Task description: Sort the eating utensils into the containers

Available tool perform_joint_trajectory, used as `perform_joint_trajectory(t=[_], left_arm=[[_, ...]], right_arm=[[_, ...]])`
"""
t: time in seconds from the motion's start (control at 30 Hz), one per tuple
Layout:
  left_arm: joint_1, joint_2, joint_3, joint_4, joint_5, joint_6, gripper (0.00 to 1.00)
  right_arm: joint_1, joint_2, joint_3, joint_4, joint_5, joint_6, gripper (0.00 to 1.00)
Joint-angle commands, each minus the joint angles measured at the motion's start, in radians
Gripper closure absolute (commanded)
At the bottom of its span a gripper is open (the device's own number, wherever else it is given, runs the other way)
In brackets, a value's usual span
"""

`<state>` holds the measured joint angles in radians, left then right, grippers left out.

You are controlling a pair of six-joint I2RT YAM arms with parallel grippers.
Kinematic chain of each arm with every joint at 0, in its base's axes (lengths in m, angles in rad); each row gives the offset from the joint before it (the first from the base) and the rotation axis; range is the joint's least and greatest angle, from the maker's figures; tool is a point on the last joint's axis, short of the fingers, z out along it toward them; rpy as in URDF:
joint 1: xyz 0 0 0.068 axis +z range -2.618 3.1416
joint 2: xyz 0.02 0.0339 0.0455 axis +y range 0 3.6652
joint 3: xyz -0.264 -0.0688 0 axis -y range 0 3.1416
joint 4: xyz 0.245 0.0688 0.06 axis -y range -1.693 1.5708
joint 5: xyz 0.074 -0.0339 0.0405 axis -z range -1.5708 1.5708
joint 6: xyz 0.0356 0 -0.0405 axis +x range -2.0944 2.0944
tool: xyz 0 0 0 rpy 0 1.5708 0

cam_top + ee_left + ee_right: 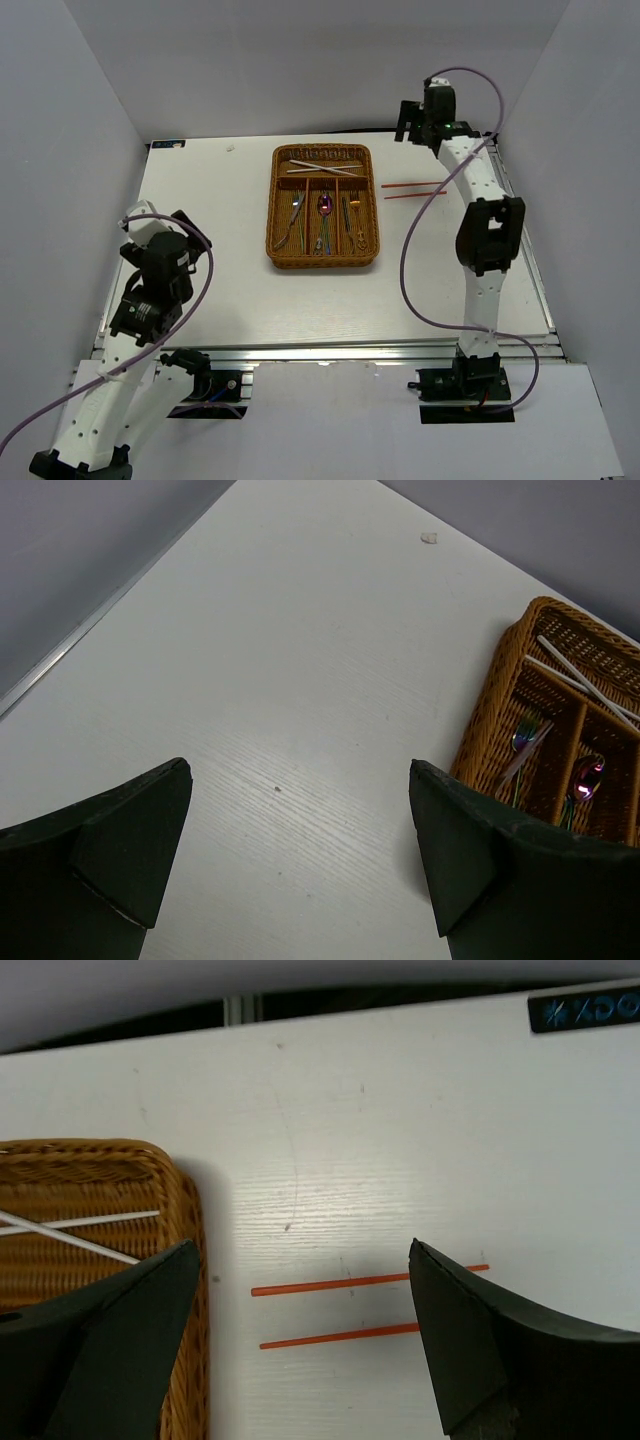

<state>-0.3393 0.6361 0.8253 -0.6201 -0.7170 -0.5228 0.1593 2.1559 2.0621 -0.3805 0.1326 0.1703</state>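
Note:
The brown wicker tray [272, 205] sits at the table's middle back. Its crosswise slot holds two crossed silver chopsticks [322, 167]. Its long slots hold forks [295, 220], a purple spoon [324, 204], a green-handled fork [345, 212] and a gold spoon [356, 210]. Two red chopsticks [412, 189] lie side by side on the table just right of the tray. My right gripper [300, 1345] is open and empty above the red chopsticks [340, 1284], with the tray rim [190, 1260] to its left. My left gripper [300, 860] is open and empty over bare table, left of the tray [490, 710].
A small white scrap [428, 538] lies near the table's far left. White walls close in both sides and the back. A blue label [585, 1008] sits at the back edge. The right arm [485, 230] stretches along the table's right side.

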Motion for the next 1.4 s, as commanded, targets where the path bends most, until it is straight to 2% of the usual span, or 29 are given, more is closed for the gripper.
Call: perform_joint_trajectory(t=[0.0, 0.1, 0.23, 0.5, 0.53, 0.63, 0.73, 0.87, 1.13, 1.27, 1.37], left_arm=[[0.006, 0.027, -0.002, 0.003, 0.007, 0.009, 0.02], [0.006, 0.043, 0.0, 0.0, 0.002, 0.009, 0.02], [0.006, 0.054, 0.0, 0.0, 0.004, 0.009, 0.02], [0.006, 0.06, 0.0, -0.003, 0.008, 0.009, 0.02], [0.006, 0.06, 0.0, -0.001, 0.01, 0.009, 0.02], [0.006, 0.062, 0.0, -0.001, 0.016, 0.01, 0.02], [0.006, 0.062, 0.001, 0.0, 0.021, 0.012, 0.02], [0.006, 0.056, 0.0, 0.0, 0.022, 0.012, 0.02], [0.006, 0.051, -0.002, 0.003, 0.034, 0.015, 0.02], [0.006, 0.051, 0.0, 0.003, 0.039, 0.017, 0.02], [0.006, 0.048, -0.002, 0.003, 0.039, 0.017, 0.02]], right_arm=[[-0.004, 0.091, 0.124, -0.176, 0.151, 0.03, 0.11], [-0.006, 0.076, 0.054, -0.13, 0.167, 0.115, 0.11], [-0.004, -0.008, -0.174, -0.035, 0.203, 0.238, 0.11], [-0.009, 0.019, -0.255, -0.084, 0.404, 0.443, 0.11], [-0.01, 0.019, -0.254, -0.107, 0.423, 0.531, 0.11], [-0.015, 0.018, -0.241, -0.156, 0.446, 0.65, 0.12], [-0.018, 0.002, -0.275, -0.12, 0.443, 0.708, 0.18], [-0.033, 0.01, -0.278, -0.161, 0.449, 0.856, 0.23], [-0.055, 0.136, -0.143, -0.239, 0.435, 0.911, 0.29], [-0.061, 0.206, -0.047, -0.345, 0.45, 0.914, 0.31], [-0.061, 0.223, -0.045, -0.363, 0.464, 0.922, 0.32]])
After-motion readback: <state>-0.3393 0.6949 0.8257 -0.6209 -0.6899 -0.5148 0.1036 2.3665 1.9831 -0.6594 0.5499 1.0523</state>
